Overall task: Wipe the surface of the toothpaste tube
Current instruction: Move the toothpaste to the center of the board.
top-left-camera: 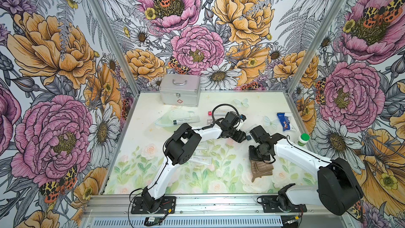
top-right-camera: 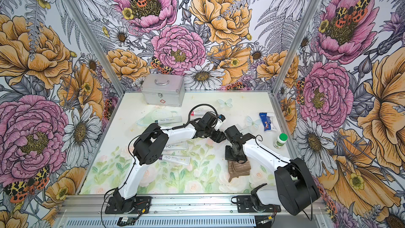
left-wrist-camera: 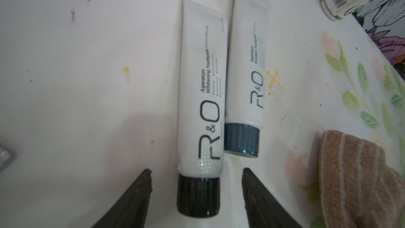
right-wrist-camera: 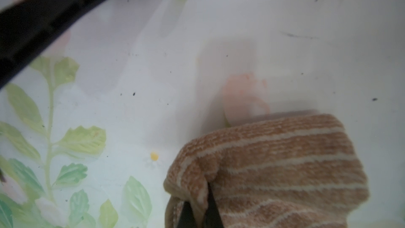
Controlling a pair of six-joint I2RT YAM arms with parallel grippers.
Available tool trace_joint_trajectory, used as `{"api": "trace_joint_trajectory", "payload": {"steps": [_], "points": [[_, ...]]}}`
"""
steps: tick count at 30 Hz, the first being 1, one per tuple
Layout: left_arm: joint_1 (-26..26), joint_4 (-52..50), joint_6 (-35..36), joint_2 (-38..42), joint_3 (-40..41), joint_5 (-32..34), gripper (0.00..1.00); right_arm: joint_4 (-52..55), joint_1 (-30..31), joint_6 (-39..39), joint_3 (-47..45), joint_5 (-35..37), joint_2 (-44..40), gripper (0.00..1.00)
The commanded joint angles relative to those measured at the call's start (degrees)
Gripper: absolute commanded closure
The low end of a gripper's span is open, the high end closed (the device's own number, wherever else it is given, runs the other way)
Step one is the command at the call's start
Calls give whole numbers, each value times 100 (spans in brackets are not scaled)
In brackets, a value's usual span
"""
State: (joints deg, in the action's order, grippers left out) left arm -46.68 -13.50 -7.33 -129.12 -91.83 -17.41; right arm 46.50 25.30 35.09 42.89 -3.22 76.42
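Tube: black-capped toothpaste tube (left-wrist-camera: 201, 97) flat on the surface (left-wrist-camera: 87, 84), mid-scene, just beside a blue-capped tube (left-wrist-camera: 245, 66).
Left tool (left-wrist-camera: 197, 171): wide, jaws astride the black cap, nothing held.
Right tool (right-wrist-camera: 198, 202): pinched on a fold of the striped cloth (right-wrist-camera: 274, 167).
Handling: probably light, soft-bodied, glossy, slippery.
Grip: likely best on the stiff cap.

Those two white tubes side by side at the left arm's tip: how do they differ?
The white toothpaste tube with the black cap has black lettering; the white toothpaste tube with the dark blue cap has teal lettering. The black-capped one lies between the fingers of the open left pincer; the blue-capped one lies outside them. Both lie flat, parallel, bearing the R&O logo.
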Motion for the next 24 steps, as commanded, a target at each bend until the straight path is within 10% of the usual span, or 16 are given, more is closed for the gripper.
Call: {"api": "trace_joint_trajectory", "payload": {"steps": [1, 24], "points": [[355, 192, -206, 710, 356, 135, 28, -58, 19, -31, 85, 1, 1, 100], [1940, 19, -14, 1306, 1034, 57, 22, -124, 31, -81, 81, -23, 34, 100]]}}
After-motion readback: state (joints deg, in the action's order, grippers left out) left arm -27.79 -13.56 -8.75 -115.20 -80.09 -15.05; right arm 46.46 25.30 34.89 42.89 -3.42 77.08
